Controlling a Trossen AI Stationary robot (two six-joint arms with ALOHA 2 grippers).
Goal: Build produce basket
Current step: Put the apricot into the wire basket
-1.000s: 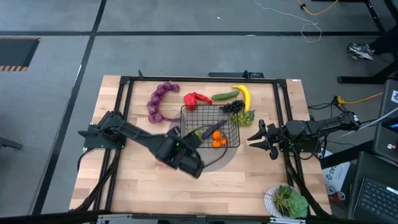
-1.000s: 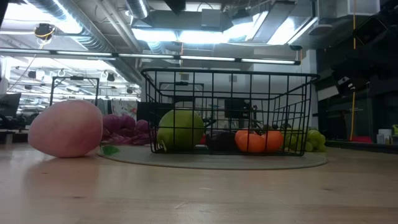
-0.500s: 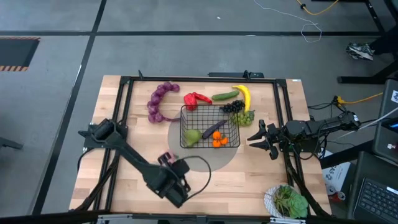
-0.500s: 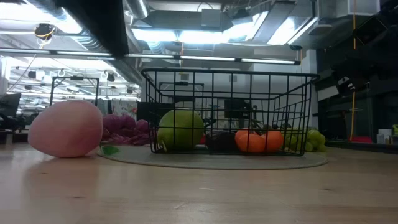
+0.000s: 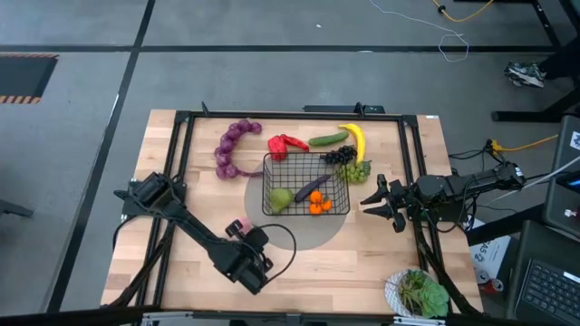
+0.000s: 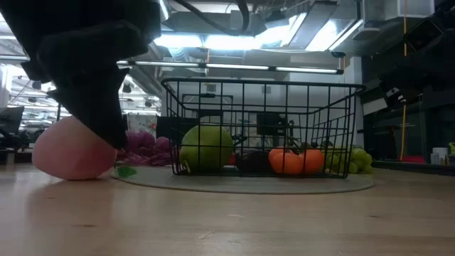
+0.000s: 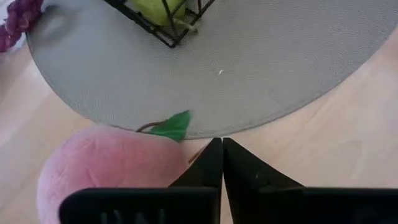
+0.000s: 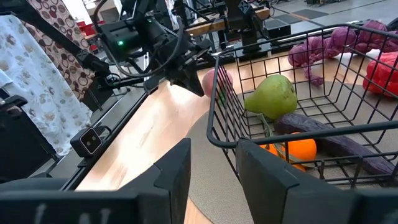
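The black wire basket stands on a round grey mat and holds a pear, an eggplant and oranges. The pink peach lies on the wood at the mat's near-left rim. My left gripper is shut and slants down just to the right of the peach. Purple grapes, red pepper, cucumber, banana and dark and green grapes lie at the basket's far side and far-right corner. My right gripper waits open at the table's right. My left gripper's shut fingers slant down from the near side, close beside the peach's right flank, below its green leaf. I cannot tell whether they touch it. The peach rests on the table.
A white bowl of leafy greens stands at the near right corner. Black frame rails run along the table's left, far and right sides. Bare wood lies near the mat's front.
My left gripper has swung from above the basket's near-left corner toward the table's near edge and come down beside the peach, so it now shows in the low view. The peach, the basket and the right arm have kept still.
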